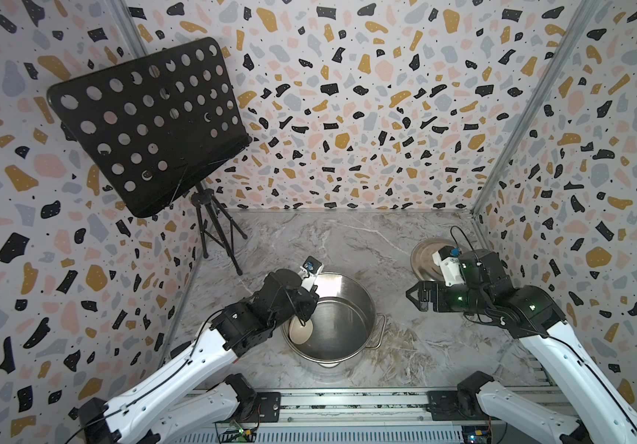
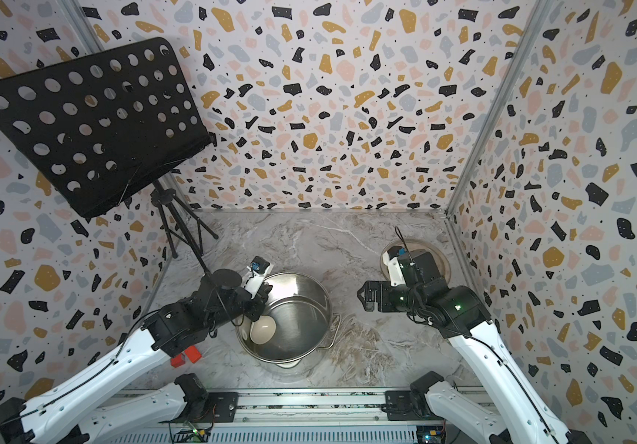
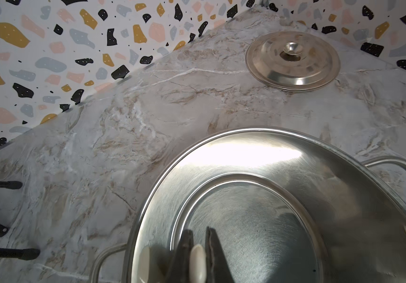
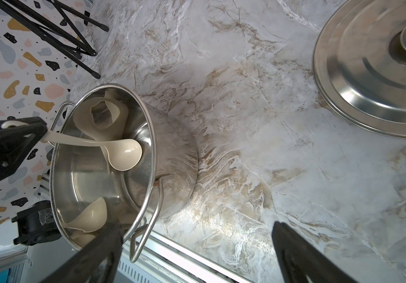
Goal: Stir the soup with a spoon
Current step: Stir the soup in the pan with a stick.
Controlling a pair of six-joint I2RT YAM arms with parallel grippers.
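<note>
A large steel pot [image 1: 367, 298] [image 2: 318, 296] stands at the middle of the marble table, its inside bare and shiny [image 3: 258, 220]; no soup shows in it. The cream spoon [image 1: 301, 330] [image 2: 263, 328] [image 4: 126, 154] hangs with its bowl inside the pot near the left wall, tilted. My left gripper [image 1: 306, 303] [image 3: 198, 245] is shut on the spoon's handle end [image 3: 197, 262] above the pot's left rim. To the right of the pot and apart from it, my right gripper [image 1: 411, 296] [image 4: 195, 226] stands open and holds nothing.
The flat steel lid [image 1: 422, 251] [image 3: 292, 61] [image 4: 373, 73] lies at the back right, partly under my right wrist. A black music stand [image 1: 147, 123] on tripod legs [image 1: 218, 238] stands at the back left. Patterned walls close three sides.
</note>
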